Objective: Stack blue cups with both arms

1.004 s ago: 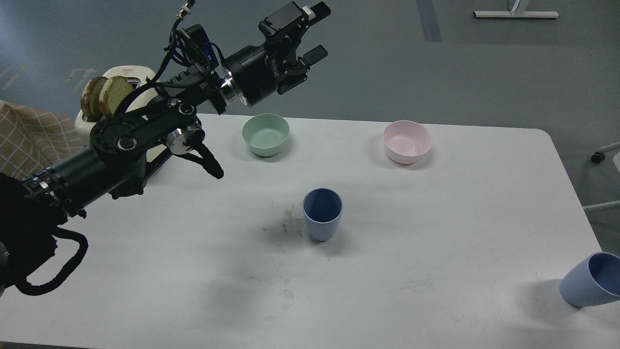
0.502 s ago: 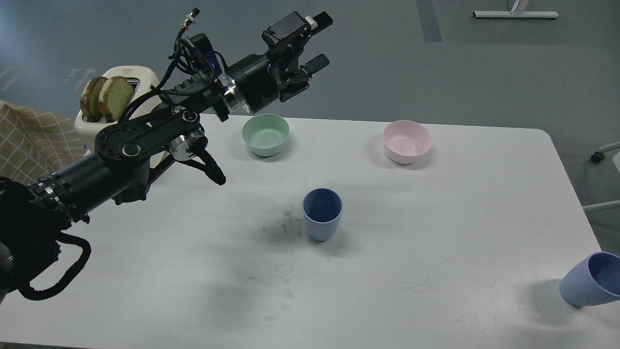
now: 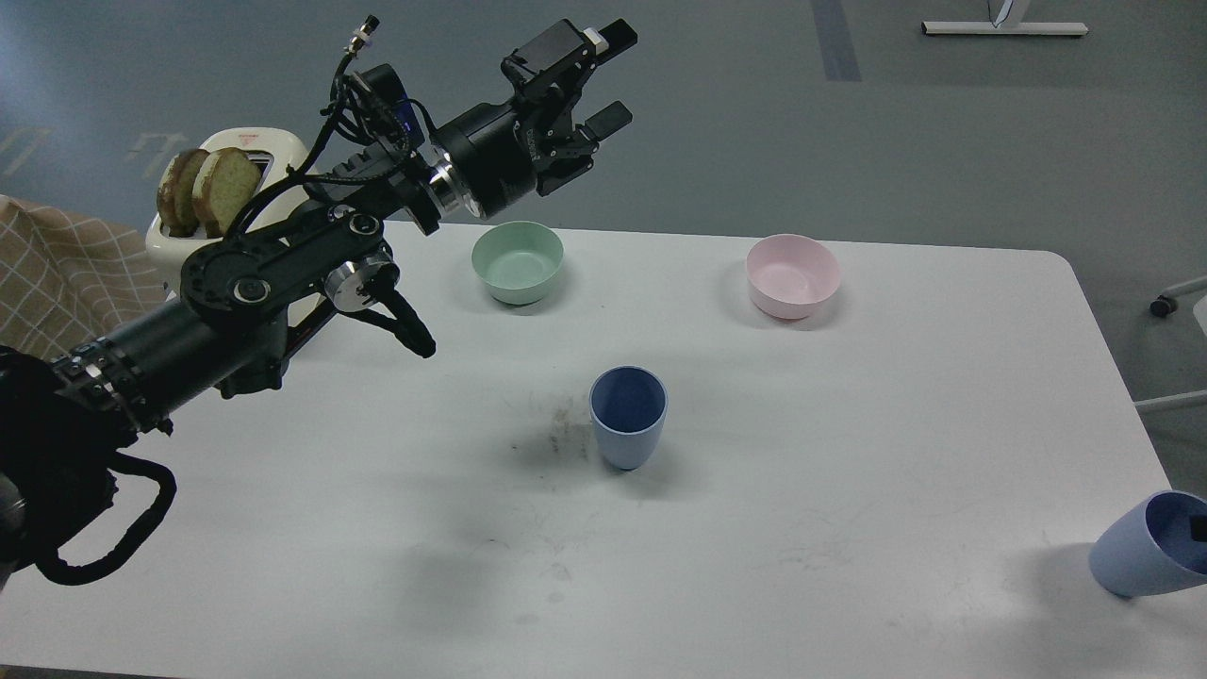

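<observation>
One blue cup (image 3: 628, 415) stands upright in the middle of the white table (image 3: 849, 490). A second blue cup (image 3: 1141, 552) sits tilted at the table's right front edge, partly cut off by the frame. A small black part (image 3: 1198, 526) shows inside its mouth at the frame edge; it may be a finger of my right gripper, and the rest is out of view. My left gripper (image 3: 615, 75) is open and empty. It is raised above the far table edge, over and behind the mint-green bowl, well away from both cups.
A mint-green bowl (image 3: 518, 261) and a pink bowl (image 3: 792, 274) stand at the back of the table. A white toaster (image 3: 247, 156) holding bread slices (image 3: 209, 187) is at the back left, behind my left arm. A checked cloth (image 3: 57, 273) lies at far left.
My left gripper has drifted slightly left, still open. A small black part has appeared inside the mouth of the right cup. The middle cup has not moved.
</observation>
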